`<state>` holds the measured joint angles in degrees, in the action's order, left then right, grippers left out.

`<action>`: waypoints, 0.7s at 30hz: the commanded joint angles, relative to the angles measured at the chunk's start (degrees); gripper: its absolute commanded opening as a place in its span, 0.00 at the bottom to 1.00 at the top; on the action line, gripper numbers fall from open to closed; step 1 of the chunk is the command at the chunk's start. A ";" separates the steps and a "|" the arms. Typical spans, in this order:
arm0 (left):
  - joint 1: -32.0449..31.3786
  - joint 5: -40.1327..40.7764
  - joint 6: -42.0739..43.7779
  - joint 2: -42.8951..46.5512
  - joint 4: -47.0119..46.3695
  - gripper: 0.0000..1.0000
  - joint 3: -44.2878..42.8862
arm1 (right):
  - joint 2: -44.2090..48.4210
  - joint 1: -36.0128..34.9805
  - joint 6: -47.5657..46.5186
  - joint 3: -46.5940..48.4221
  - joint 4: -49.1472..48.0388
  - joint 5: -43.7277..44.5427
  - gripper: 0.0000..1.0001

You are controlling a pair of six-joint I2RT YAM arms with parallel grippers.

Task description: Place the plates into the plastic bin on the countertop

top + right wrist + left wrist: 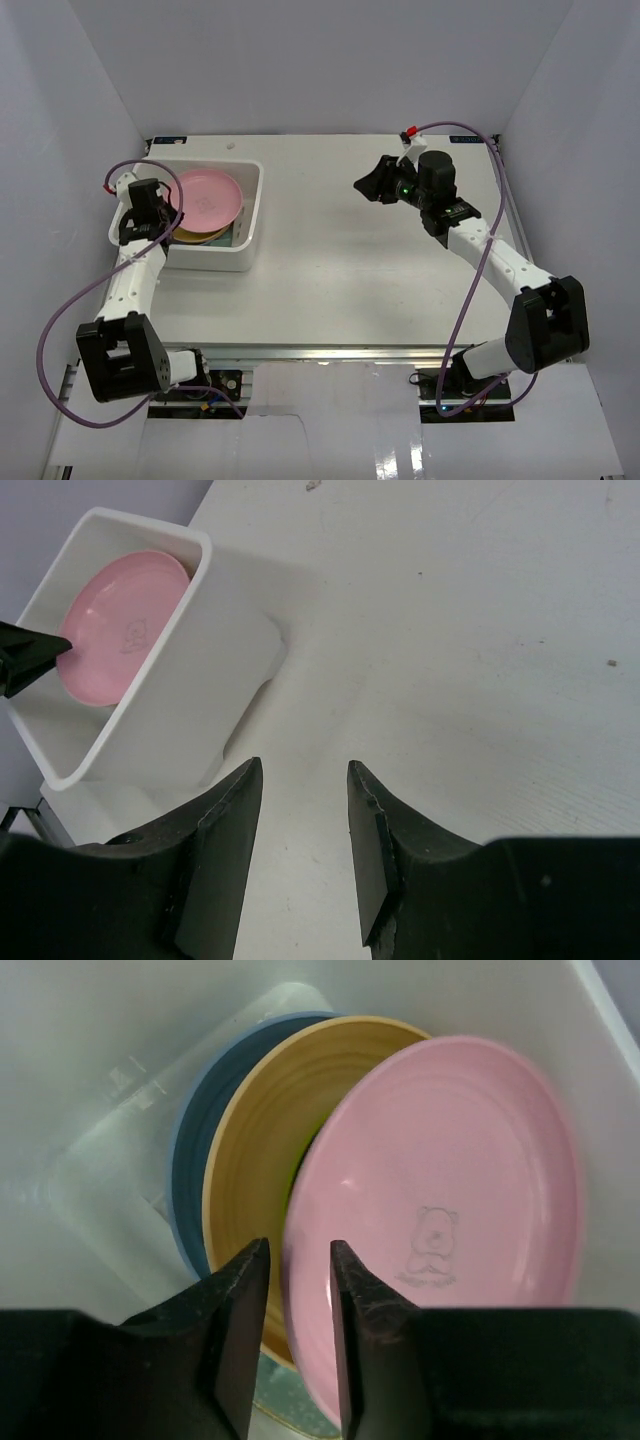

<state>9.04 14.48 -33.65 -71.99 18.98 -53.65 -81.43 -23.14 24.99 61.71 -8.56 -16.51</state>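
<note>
Gleaming round pink plate [440,1190]

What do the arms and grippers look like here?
The left arm and right arm have white links and black joint blocks. The left gripper and right gripper each have two black wedge-shaped fingers. A purple cable loops along each arm; a small green light shows on the right wrist.

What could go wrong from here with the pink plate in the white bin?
The round pink plastic plate leans tilted on the tan round plate, not flat. Its rim sits between the left gripper's slightly parted jaws, so pulling away could drag or tip it. The gripper is also close to the white plastic bin's wall and might nudge it.
</note>
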 commanded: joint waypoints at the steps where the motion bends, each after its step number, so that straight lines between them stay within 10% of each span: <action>1: 1.33 -4.81 -0.98 -2.19 -2.73 0.45 -3.21 | -0.14 -0.77 -1.35 1.04 -2.96 1.21 0.46; 5: 1.33 -5.25 -1.51 -1.32 -4.12 0.98 -3.40 | 0.57 -0.77 -2.05 0.86 -2.08 1.84 0.47; 12: -1.03 -12.26 -1.17 11.84 -13.50 0.98 -2.70 | 4.51 -0.77 -3.63 2.44 0.38 3.41 0.63; 16: -6.47 -23.74 0.86 15.82 -18.54 0.98 -3.13 | 8.82 -0.86 -4.86 2.10 0.47 8.06 0.98; 21: -15.44 -35.48 3.94 15.82 -22.05 0.98 -3.31 | 19.69 -0.77 -7.15 -2.11 -2.42 20.07 0.90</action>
<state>-2.70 -10.35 -32.34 -55.42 -0.56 -56.60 -68.95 -23.77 20.47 61.32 -6.68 -6.24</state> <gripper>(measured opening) 0.979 0.901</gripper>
